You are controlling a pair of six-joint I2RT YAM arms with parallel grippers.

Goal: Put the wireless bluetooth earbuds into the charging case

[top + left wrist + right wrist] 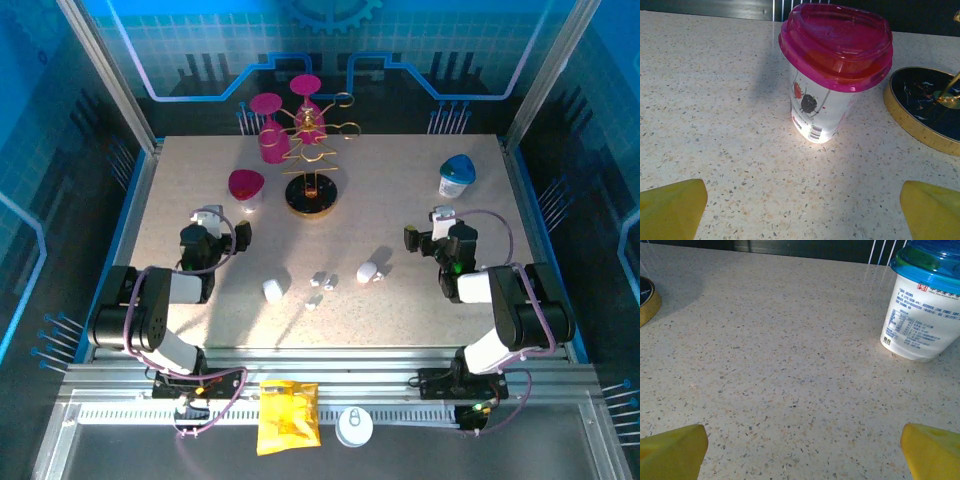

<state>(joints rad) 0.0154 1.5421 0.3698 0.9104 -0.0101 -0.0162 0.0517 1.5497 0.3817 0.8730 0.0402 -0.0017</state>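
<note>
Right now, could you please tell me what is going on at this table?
Nothing is being handled yet. The left tool is open and faces a pink-lidded cup. The right tool is open too, with a blue-lidded cup ahead of it. The earbuds lie loose on the table between the arms, with the left white case and the right white case beside them, all untouched.

The overhead camera sits high behind the arm bases, looking down over the whole worktop (400,230). The left wrist camera rides low and close to the surface, facing the far edge past the left pincer (802,215), with the pink-lidded cup (832,75) close ahead. The right wrist camera, equally low, looks past the right pincer (802,455) toward the blue-lidded cup (922,310). Both wrist views catch the gold-rimmed base (920,127).
</note>
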